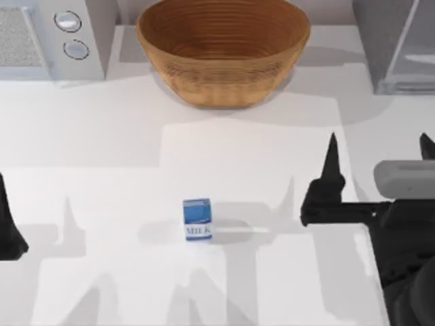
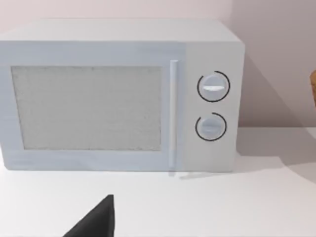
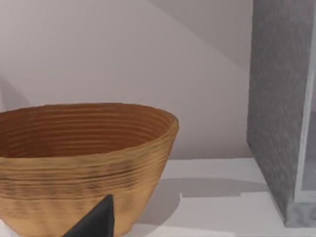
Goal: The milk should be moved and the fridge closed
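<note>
One milk (image 1: 197,219) carton stands upright mid-desk (image 1: 102,156), well left of my right tool (image 1: 378,151), whose fingers stand spread and empty, while my left tool (image 1: 5,227), fingers' state unclear, waits at the left edge.

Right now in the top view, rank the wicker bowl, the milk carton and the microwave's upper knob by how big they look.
1. Wicker bowl, by far the largest.
2. Milk carton.
3. Microwave's upper knob, clearly smaller than the carton.
</note>
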